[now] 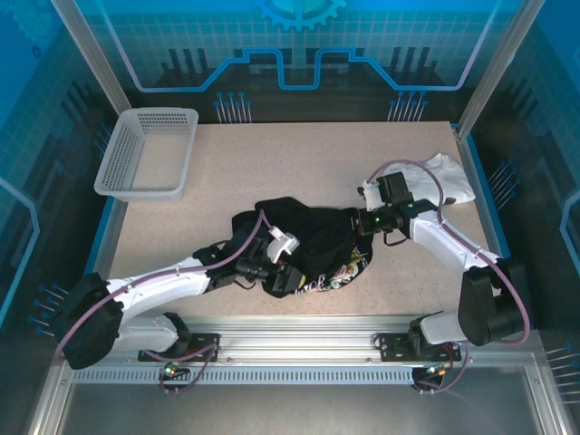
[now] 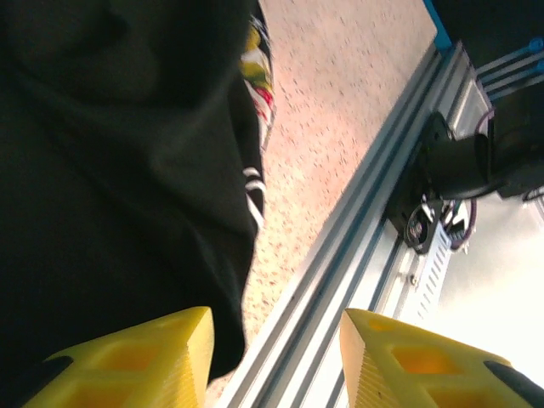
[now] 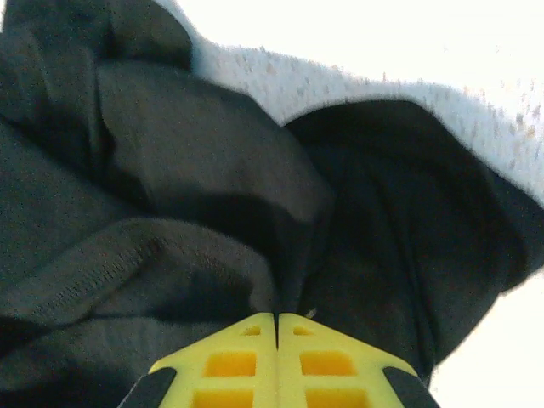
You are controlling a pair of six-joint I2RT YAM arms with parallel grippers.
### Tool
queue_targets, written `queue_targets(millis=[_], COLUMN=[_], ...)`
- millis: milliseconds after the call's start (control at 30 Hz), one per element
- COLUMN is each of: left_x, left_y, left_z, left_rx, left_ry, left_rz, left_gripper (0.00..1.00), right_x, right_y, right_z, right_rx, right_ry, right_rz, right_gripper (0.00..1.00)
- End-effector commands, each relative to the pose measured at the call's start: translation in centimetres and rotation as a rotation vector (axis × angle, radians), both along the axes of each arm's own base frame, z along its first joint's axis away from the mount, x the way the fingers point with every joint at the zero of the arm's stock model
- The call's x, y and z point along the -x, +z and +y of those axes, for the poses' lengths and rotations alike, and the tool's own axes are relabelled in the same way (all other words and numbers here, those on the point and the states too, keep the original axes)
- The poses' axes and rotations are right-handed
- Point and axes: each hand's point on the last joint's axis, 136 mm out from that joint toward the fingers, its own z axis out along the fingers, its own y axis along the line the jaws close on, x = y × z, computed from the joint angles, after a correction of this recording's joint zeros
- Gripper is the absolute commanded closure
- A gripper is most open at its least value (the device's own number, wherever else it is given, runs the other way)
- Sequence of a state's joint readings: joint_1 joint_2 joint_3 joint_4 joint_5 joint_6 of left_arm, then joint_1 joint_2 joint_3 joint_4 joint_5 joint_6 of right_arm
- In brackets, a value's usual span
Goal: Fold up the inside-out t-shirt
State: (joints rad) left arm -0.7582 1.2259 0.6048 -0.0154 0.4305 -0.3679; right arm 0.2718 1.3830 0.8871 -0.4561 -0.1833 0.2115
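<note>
Right gripper (image 3: 277, 319): fingers pressed together, pinching a fold of the crumpled black floral-print cloth t-shirt (image 1: 313, 240). Left gripper (image 2: 276, 316): fingers spread, the same cloth just beside one.

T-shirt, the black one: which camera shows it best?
The top external view: the whole crumpled t-shirt shows, floral print included. The left wrist view catches a black fold with a sliver of print; the right wrist view, dark folds pinched in the right claw.
</note>
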Motion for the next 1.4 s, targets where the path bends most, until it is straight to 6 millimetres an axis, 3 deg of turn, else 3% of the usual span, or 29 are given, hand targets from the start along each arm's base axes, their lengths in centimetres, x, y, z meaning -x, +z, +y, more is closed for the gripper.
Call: queue_targets(millis=[0,100,267,533,767,900,1367], left_x=[-3.4,-5.2,-6.9,-7.5,-6.9,-6.6,-9.3], left_y=[0.5,0.5,0.8,-0.7,-1.8,-2.3,-2.5], left_z=[1.6,1.6,-0.2,-1.7,-1.5,-2.5,-4.7], left_rx=[0.008,-0.003,-0.021,-0.088,-0.116,-0.105,-0.025], left_ry=[0.165,0.221,0.206,0.2,0.245,0.24,0.297], left_rz=[0.011,0.026,0.053,0.175,0.247,0.268,0.262], left_gripper=[0.55,0.56,0.57,0.55,0.47,0.45,0.5], right_x=[1.9,2.1,1.8,1.4,1.1,0.9,1.3], right_y=[-1.6,-2.2,-2.2,-1.4,-1.0,-0.9,-0.5], right_z=[-1.3,-2.0,-2.5,-2.5,-2.1,-1.8,-1.5], right_rx=[0.019,0.051,0.077,0.082,0.064,0.053,0.031], right_ry=[-0.065,-0.094,-0.109,-0.094,-0.077,-0.068,-0.055], right_rz=[0.076,0.088,0.07,0.039,0.025,0.022,0.011], right_gripper=[1.0,1.0,1.0,1.0,1.0,1.0,1.0])
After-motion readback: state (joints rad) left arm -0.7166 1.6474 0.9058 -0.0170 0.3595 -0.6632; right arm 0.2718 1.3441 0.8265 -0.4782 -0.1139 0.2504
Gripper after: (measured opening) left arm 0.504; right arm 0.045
